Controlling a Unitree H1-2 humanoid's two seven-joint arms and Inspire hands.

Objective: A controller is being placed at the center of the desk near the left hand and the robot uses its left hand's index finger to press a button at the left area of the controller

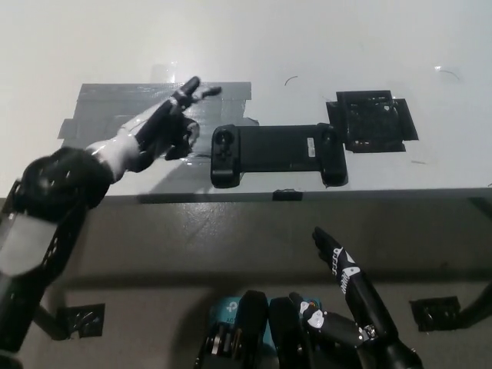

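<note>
- The black controller lies flat on the white table, near the table's front edge and about mid-width, with its long side running left to right and a grip at each end.
- A round stick or button shows on its left grip, and another on its right grip.
- The left robot hand hovers over the table just to the left of the controller's left grip, with its forearm reaching in from the lower left.
- One finger of that hand points up and away toward the far side of the table, and another points to the right; the others are curled under, and it holds nothing. It does not touch the controller.
- Under and behind this hand, a wide patch of grey tape is stuck to the table, ending just beside the controller's left end.
- A black square patch lies on the table, just beyond the controller's right grip.
- The right robot hand rests below the table's front edge at the lower right, with fingers straight and apart, holding nothing.
</note>
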